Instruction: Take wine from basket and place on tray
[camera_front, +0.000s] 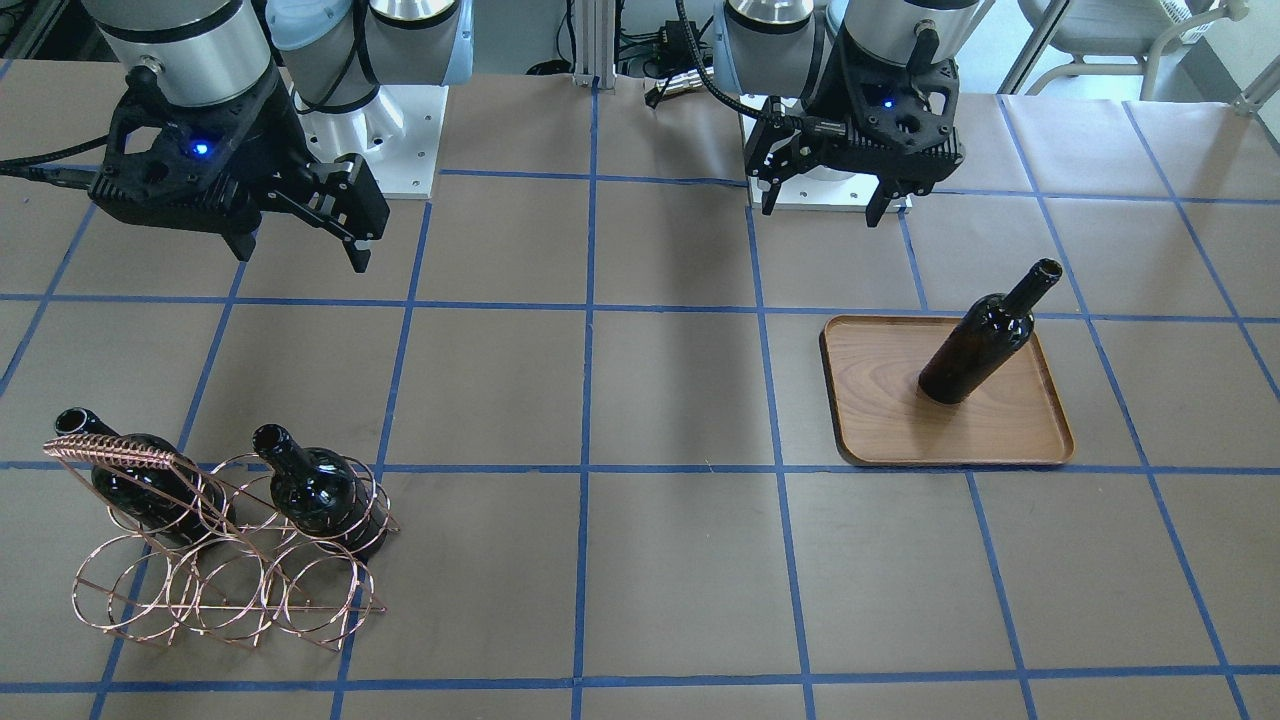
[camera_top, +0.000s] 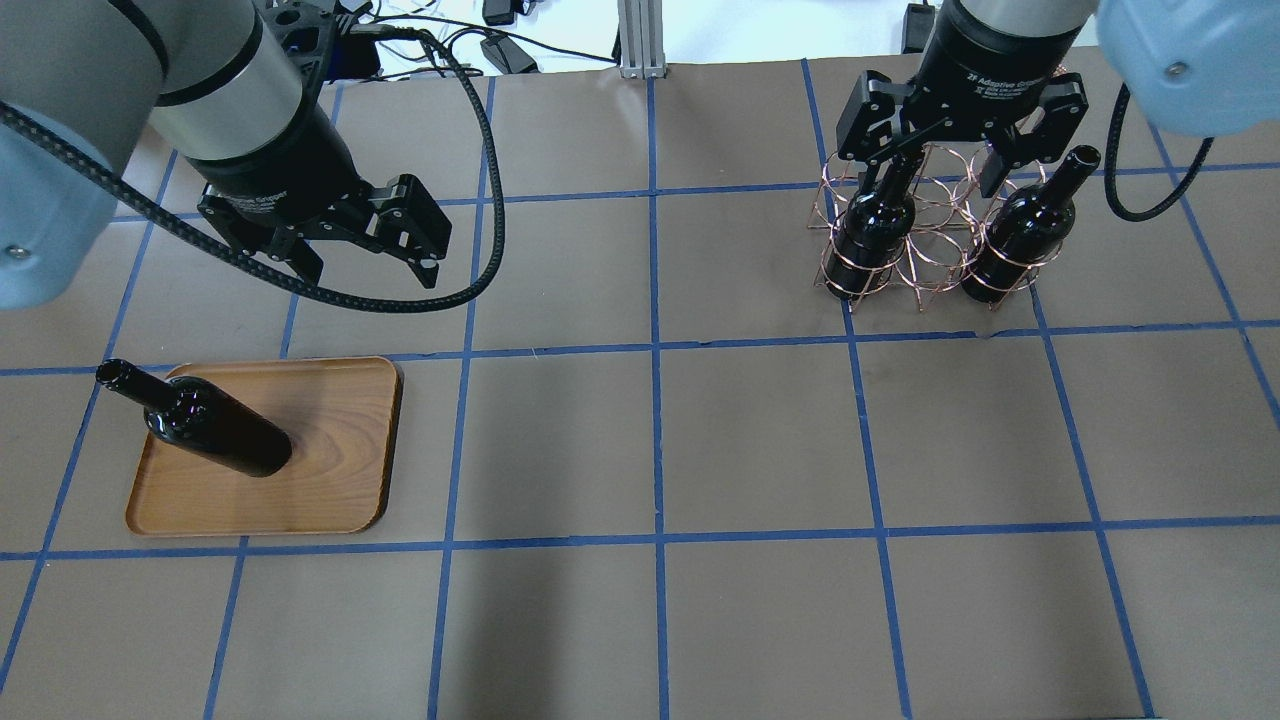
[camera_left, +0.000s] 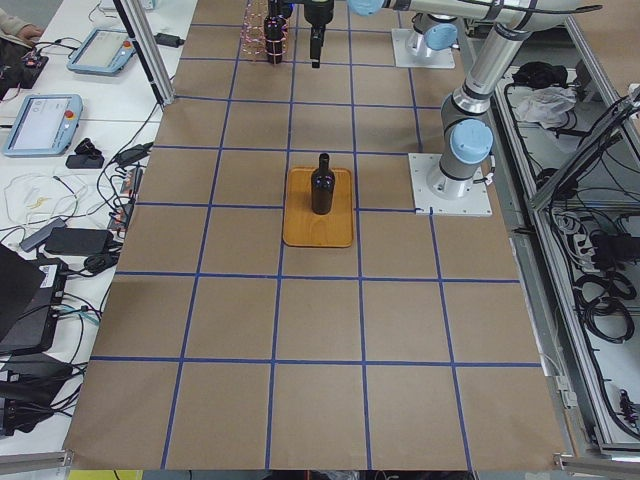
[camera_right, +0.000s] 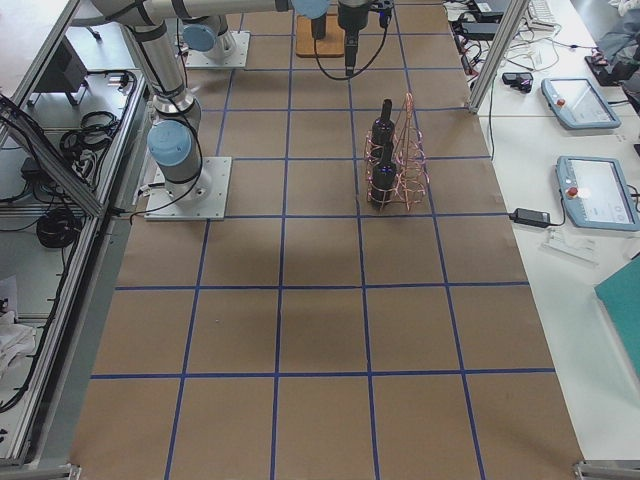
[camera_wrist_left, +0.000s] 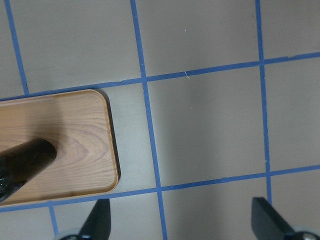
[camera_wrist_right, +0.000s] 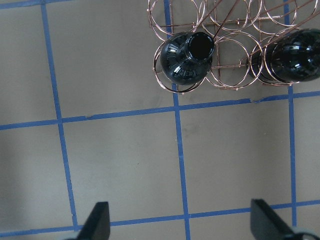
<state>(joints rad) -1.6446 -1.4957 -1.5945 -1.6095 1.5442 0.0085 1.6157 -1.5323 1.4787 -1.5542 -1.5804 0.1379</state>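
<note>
One dark wine bottle (camera_top: 205, 425) stands upright on the wooden tray (camera_top: 330, 480), also in the front view (camera_front: 985, 340) on the tray (camera_front: 1010, 430). Two more dark bottles (camera_top: 870, 225) (camera_top: 1020, 235) stand neck up in the copper wire basket (camera_top: 935, 265), in the front view (camera_front: 140, 480) (camera_front: 315, 490). My left gripper (camera_top: 367, 268) is open and empty, above the table beside the tray, towards the middle. My right gripper (camera_top: 930, 165) is open and empty, high over the table on my side of the basket. The right wrist view shows a bottle mouth (camera_wrist_right: 200, 46) below and ahead of the gripper (camera_wrist_right: 181, 225).
The table is covered in brown paper with a blue tape grid (camera_top: 655, 350). The left wrist view shows the tray's corner (camera_wrist_left: 95, 145) and the bottle's base (camera_wrist_left: 25, 162). Operator tablets and cables lie on side tables (camera_left: 40, 120).
</note>
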